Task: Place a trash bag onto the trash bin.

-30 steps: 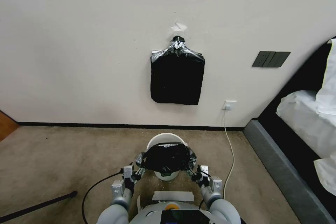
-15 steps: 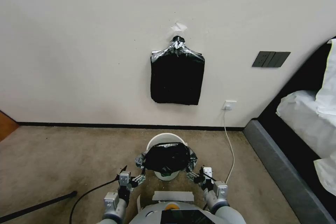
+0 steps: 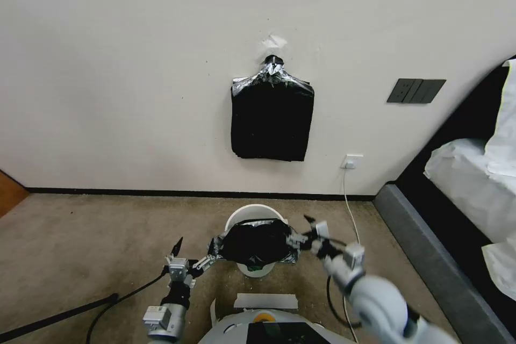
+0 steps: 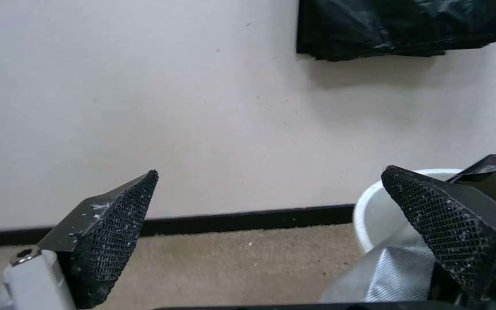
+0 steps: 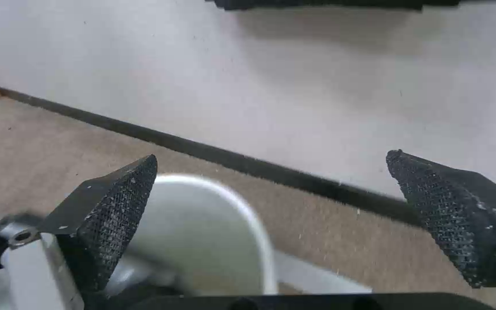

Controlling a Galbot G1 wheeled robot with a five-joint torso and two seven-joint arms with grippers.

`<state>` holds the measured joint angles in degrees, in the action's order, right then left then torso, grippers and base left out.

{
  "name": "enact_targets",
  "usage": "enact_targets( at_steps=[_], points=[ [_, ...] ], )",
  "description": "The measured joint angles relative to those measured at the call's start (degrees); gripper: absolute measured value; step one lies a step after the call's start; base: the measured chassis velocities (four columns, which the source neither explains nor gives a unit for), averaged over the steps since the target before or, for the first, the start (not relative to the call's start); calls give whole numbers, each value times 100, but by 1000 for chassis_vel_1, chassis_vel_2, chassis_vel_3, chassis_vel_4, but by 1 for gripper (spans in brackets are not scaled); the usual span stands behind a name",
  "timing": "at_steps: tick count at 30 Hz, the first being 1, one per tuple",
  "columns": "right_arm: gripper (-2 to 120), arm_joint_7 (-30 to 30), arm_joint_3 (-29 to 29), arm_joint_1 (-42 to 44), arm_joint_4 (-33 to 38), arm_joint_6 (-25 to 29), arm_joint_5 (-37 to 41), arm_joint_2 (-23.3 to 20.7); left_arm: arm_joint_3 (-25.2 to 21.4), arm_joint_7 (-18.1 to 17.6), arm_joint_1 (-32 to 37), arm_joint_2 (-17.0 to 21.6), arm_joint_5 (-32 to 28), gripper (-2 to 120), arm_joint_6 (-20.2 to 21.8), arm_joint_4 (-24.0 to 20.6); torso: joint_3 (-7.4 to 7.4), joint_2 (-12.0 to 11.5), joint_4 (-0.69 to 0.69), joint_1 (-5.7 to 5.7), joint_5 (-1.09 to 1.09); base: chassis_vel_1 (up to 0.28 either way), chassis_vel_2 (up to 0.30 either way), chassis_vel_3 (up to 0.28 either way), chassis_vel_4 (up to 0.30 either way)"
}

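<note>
Here the wall (image 3: 134,64) fills most of my sight, a flat bundle (image 3: 272,118) of bags hanging on it. Below, on the carpet (image 3: 80,247), stands the bin (image 3: 257,269), close to the wall. The bag (image 3: 256,243) lies rumpled over its near rim, the far rim bare. My left pincer (image 3: 191,255) is just beside the bag's left edge, spread wide and holding nothing. My right pincer (image 3: 301,231) is at the bag's right edge, spread wide too, empty
</note>
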<state>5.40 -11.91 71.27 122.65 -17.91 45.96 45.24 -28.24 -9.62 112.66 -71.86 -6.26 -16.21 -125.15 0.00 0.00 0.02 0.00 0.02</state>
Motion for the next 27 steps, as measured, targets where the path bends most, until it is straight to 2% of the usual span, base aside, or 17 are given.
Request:
enact_targets(
  at_steps=[2,3,5,7,8,11,13,15,18,19,22,27],
  points=[
    [100,-92,38,-205,-110,-27,101,-90,52,52,-44,54,45,100,-8,20,0,0,-2,0,-2,0,0,0,0],
    [100,-225,146,-497,-285,-62,196,-196,87,96,-57,82,90,100,-31,34,0,0,-9,0,-5,0,0,0,0],
    [100,-619,767,-1334,-803,-99,364,-384,91,140,31,32,144,100,-94,55,0,0,-2,0,-1,0,0,0,0],
    [100,-619,767,-1334,-803,-99,364,-384,91,140,31,32,144,100,-94,55,0,0,-2,0,-1,0,0,0,0],
    [100,-1162,1513,-2203,-1373,-114,410,-469,42,159,105,-27,236,100,-146,52,0,0,0,0,-1,0,0,0,0],
    [100,-1570,2029,-2811,-1752,-114,406,-471,-9,179,144,-57,292,100,-172,25,0,0,-1,0,-2,0,0,0,0],
    [100,-1990,2560,-3400,-2149,-111,353,-406,-73,203,186,-95,322,100,-186,-19,0,0,-1,0,-3,0,0,0,0],
    [100,-2110,2729,-3561,-2275,-109,313,-366,-91,214,198,-104,340,100,-194,-28,0,0,-2,0,-3,0,0,0,0],
    [100,-2644,3457,-4171,-2871,-3,110,-122,-172,253,308,-179,409,100,-249,-89,0,0,-2,0,-2,0,0,0,0],
    [100,-2644,3457,-4171,-2871,-3,110,-122,-172,253,308,-179,409,100,-249,-89,0,0,-2,0,-2,0,0,0,0],
    [100,-3243,3972,-4570,-3397,174,-145,117,-220,293,459,-257,408,100,-288,-154,0,0,-2,0,-3,0,0,0,0],
    [100,-3582,4232,-4791,-3802,350,-350,295,-253,307,566,-310,406,100,-323,-195,0,0,-3,0,-2,0,0,0,0]
  ],
)
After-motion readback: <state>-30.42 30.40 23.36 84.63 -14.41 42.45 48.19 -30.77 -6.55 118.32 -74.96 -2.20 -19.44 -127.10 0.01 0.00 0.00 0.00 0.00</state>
